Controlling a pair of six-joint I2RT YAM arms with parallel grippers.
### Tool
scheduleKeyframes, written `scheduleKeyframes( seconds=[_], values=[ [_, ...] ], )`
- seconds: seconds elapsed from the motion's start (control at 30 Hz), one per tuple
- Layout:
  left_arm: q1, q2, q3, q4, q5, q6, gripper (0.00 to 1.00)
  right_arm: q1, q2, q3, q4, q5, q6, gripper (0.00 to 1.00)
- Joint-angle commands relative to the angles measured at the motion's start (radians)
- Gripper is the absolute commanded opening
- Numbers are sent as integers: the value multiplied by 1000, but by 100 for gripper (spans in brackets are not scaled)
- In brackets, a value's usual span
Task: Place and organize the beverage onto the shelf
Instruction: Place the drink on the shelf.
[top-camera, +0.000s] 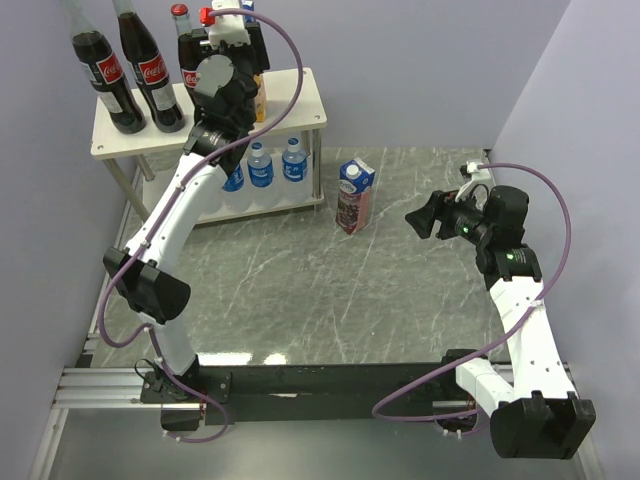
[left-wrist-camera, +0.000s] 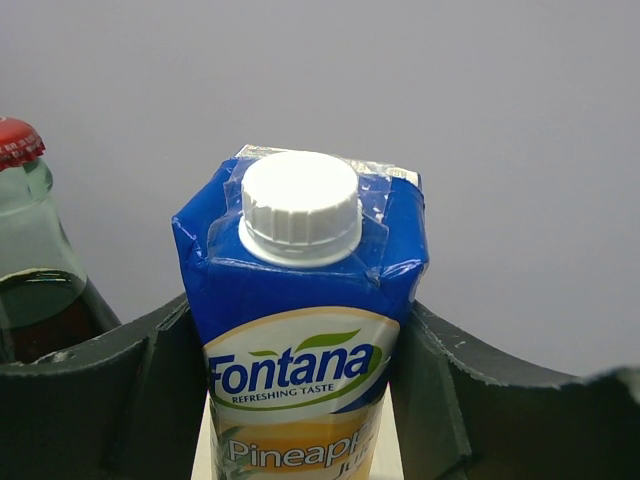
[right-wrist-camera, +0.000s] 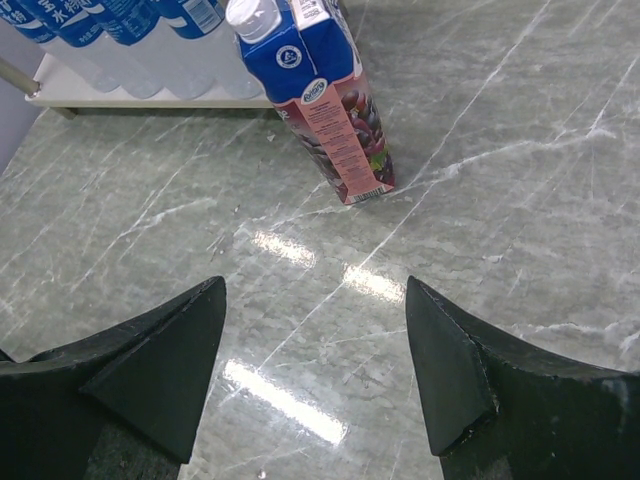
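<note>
Task nearly complete, as judged. Left tool (left-wrist-camera: 296, 385) letting go of the pineapple juice carton (left-wrist-camera: 300, 290) at the shelf (top-camera: 295, 100) top board; cola bottles (top-camera: 152, 75) to its left, water bottles (top-camera: 262, 168) below. Right tool (right-wrist-camera: 315, 370) apart, empty; grape juice carton (right-wrist-camera: 325, 95) ahead of it, unshelved on the counter (top-camera: 300, 290).

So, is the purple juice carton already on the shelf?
No, the purple juice carton stands on the table, just right of the shelf, not on either board.

You had a glossy marble-look table (right-wrist-camera: 300, 260), a matt shelf (top-camera: 295, 105) on metal legs (top-camera: 318, 165), glass cola bottles (top-camera: 100, 75), and a glossy printed juice carton (left-wrist-camera: 300, 300) with a ribbed plastic cap (left-wrist-camera: 300, 205).
</note>
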Motion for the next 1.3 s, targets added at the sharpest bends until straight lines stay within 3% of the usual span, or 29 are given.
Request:
scheduleKeyframes(
  seconds=[0.0,0.3,1.03,1.27],
  values=[
    [10,19,39,2,17,-10,66,-9,-10,0,40,-18,-1,79],
    [12,31,47,-7,20,-13,70,-13,-10,-2,40,-22,0,79],
    [10,-18,42,-16,52,-39,99,-17,-6,-2,40,-28,0,78],
    [10,-41,30,-12,57,-41,100,-18,-4,-2,42,-28,-1,78]
  ],
)
